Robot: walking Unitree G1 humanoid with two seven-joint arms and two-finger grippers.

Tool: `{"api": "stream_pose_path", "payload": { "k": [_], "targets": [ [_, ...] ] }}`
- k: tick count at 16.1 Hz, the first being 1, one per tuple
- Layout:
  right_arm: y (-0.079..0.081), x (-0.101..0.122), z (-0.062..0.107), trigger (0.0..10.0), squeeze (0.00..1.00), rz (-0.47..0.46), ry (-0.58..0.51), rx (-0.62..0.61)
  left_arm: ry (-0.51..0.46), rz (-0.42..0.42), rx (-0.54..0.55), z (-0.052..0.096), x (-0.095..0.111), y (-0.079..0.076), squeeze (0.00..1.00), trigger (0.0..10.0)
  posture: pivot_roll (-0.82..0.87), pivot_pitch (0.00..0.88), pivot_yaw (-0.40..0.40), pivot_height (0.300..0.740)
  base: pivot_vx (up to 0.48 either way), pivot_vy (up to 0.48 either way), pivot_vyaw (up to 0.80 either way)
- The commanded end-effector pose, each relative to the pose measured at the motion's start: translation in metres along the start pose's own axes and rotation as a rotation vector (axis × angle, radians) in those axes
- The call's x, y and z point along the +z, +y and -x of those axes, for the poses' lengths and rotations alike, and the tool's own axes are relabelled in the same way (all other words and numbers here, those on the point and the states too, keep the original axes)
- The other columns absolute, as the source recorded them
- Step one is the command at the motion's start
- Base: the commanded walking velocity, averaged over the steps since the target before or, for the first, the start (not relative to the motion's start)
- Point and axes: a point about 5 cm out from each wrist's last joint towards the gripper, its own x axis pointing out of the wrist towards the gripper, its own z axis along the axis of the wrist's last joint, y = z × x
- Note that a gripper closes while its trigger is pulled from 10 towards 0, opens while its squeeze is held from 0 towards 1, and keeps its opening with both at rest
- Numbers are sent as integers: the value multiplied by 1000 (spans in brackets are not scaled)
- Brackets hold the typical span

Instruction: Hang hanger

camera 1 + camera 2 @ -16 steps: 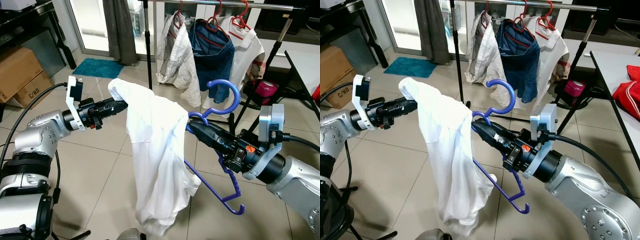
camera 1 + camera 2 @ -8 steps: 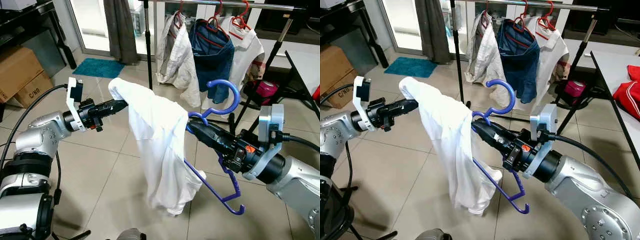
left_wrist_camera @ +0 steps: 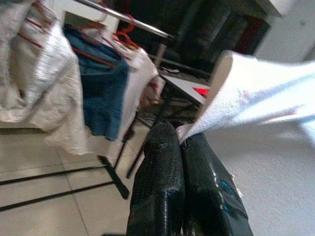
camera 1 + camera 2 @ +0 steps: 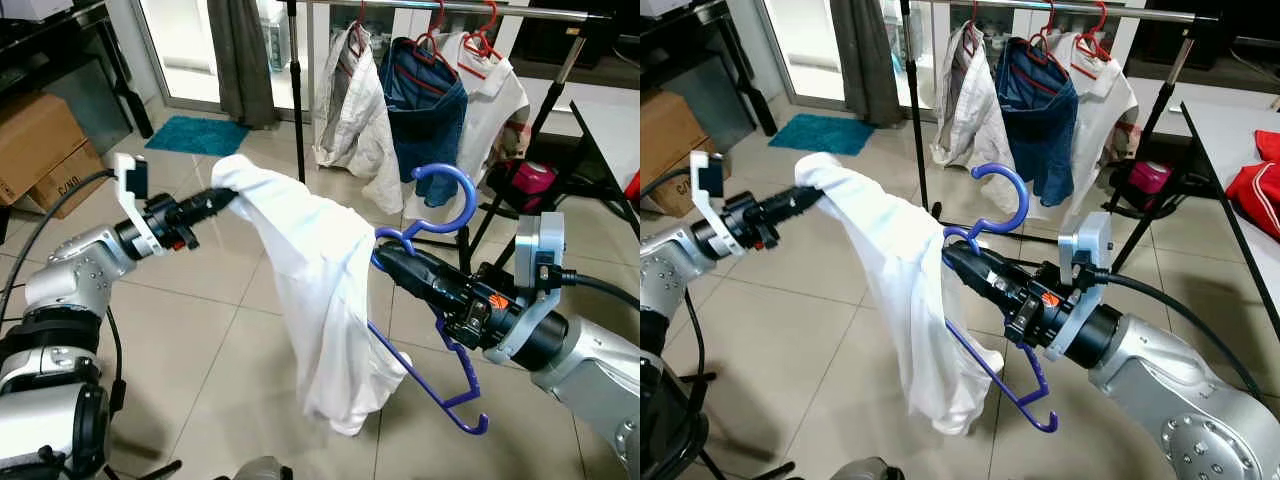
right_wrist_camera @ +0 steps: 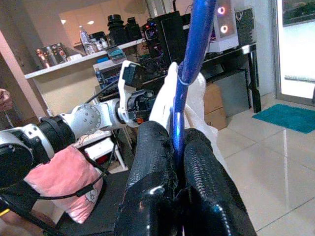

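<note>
A white shirt [image 4: 320, 290] hangs between my two arms over the tiled floor. My left gripper [image 4: 222, 196] is shut on the shirt's upper corner, and its fingers [image 3: 167, 182] pinch the white cloth [image 3: 246, 98]. A blue plastic hanger [image 4: 440, 205] has its hook pointing up and its lower arm [image 4: 440, 395] sticking out to the right of the shirt. My right gripper [image 4: 385, 256] is shut on the hanger's neck [image 5: 189, 73], partly under the shirt. Behind stands the clothes rail [image 4: 450, 8] with three garments [image 4: 430, 90] on red hangers.
The rack's black legs [image 4: 500, 205] spread over the floor behind my right arm. A cardboard box [image 4: 40, 140] sits at the left by a dark shelf. A teal mat [image 4: 195, 135] lies near the glass door. A table edge [image 4: 1230, 130] with a red cloth is at the right.
My left gripper has pulled its corner of the shirt to the left, stretching the cloth. The shirt's hem swung up from the floor. The right gripper and hanger have barely moved.
</note>
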Motion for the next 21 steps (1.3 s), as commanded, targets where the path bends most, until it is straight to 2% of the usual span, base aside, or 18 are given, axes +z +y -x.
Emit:
{"api": "stream_pose_path", "payload": {
  "k": [1, 2, 4, 6, 7, 11, 15, 19, 21],
  "targets": [
    [8, 7, -1, 0, 0, 21, -44, 34, -52, -13, 34, -1, 8, 3, 0, 0, 3, 0, 73, 740, 0, 0, 0],
    [8, 7, -1, 0, 0, 21, -45, 33, -57, -12, 40, -1, 9, 3, 0, 0, 3, 0, 73, 740, 0, 0, 0],
    [7, 7, 0, 0, 0, 20, -50, 24, -137, 11, 137, 2, 14, 11, 0, 0, 3, 0, 76, 740, 0, 0, 0],
    [7, 7, 0, 0, 0, 19, -53, 19, -160, 12, 215, 5, 14, 16, 0, 0, 4, 0, 77, 740, 0, 0, 0],
    [6, 7, 0, 0, 0, 20, -55, 17, -152, -2, 267, 6, 12, 19, 0, 0, 6, 0, 77, 740, 0, 0, 0],
    [5, 7, 0, 0, 0, 21, -58, 12, -149, -13, 343, 7, 8, 24, 0, 0, 7, 0, 78, 740, 0, 0, 0],
    [3, 8, 0, 0, 0, 23, -65, -4, -135, -35, 472, 13, 3, 32, 0, 0, 3, 0, 78, 740, 0, 0, 0],
    [2, 8, 0, 0, 0, 26, -69, -8, -132, -72, 567, 16, 4, 37, 0, 0, 3, 0, 78, 740, 0, 0, 0],
    [2, 8, 1, 0, 0, 26, -72, -9, -150, -75, 658, 21, 7, 43, 0, 0, 1, 0, 77, 740, 0, 0, 0]
  ]
}}
